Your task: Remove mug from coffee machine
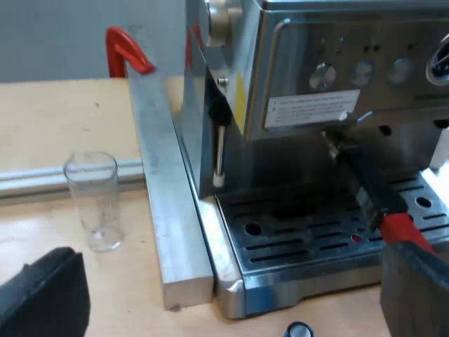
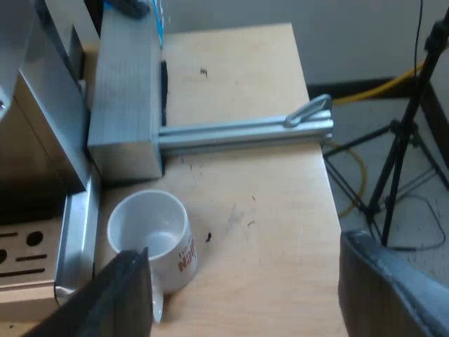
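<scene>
The white mug (image 2: 151, 235) with red lettering stands upright and empty on the wooden table, just beside the edge of the espresso machine's drip tray (image 2: 74, 232). My right gripper (image 2: 259, 295) hangs open above the table, and one finger (image 2: 126, 295) is close over the mug's near rim. My left gripper (image 1: 228, 298) is open and wide in front of the espresso machine (image 1: 337, 77). The holder's dark handle (image 1: 368, 189) is locked into the machine's front, with its red end (image 1: 403, 230) over the drip tray (image 1: 316, 242) near one left finger (image 1: 414, 288).
A clear measuring glass (image 1: 95, 200) stands on the table near a metal bar (image 1: 165, 210) that runs along the machine's side. A red clamp (image 1: 126, 53) sits at the bar's far end. Another metal rail (image 2: 242, 133) crosses the table beyond the mug. A tripod (image 2: 396, 175) stands past the table edge.
</scene>
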You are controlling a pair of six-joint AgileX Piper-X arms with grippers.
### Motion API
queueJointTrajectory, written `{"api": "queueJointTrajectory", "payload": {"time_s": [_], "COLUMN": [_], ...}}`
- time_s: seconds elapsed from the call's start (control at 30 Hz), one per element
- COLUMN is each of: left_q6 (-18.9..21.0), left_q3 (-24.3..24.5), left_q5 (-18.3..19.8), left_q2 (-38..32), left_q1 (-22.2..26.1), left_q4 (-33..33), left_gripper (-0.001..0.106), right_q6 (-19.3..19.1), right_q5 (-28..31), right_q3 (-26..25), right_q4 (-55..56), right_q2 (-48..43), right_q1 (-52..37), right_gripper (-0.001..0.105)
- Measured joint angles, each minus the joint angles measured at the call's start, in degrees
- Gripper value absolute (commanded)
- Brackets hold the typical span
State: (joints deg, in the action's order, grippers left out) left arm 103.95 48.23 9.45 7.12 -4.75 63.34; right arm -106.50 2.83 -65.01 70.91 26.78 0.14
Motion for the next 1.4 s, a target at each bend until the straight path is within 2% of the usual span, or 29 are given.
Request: {"api": "queueJointTrajectory", "payload": {"time_s": [0.27, 0.7, 1.03, 1.23, 1.4], "left_q6": [-0.79, -2.9, -3.22, -3.19, -3.19], "left_q3": [0.15, 0.76, 0.76, 0.76, -2.45], "left_q5": [-1.07, -1.39, -1.39, -2.86, -4.47], "left_q2": [-7.8, -7.91, -7.91, -7.91, -7.91], "left_q1": [0.0, 0.05, 0.05, 0.05, 0.05], "left_q4": [2.6, 6.34, 6.76, 6.64, 5.88], "left_gripper": [0.086, 0.086, 0.086, 0.086, 0.086], "right_q6": [-1.37, -1.45, -1.45, -1.45, -1.35], "right_q5": [-0.24, -0.36, -0.33, -1.27, -2.83], "right_q3": [0.0, -0.15, -0.62, 2.99, 9.72], "right_q4": [0.0, 1.58, 6.92, 3.87, -2.46], "right_q2": [-8.67, -24.28, -27.79, -27.79, -27.79], "right_q1": [0.0, 0.0, 0.0, 0.0, 0.0], "right_gripper": [0.059, 0.059, 0.059, 0.059, 0.059]}}
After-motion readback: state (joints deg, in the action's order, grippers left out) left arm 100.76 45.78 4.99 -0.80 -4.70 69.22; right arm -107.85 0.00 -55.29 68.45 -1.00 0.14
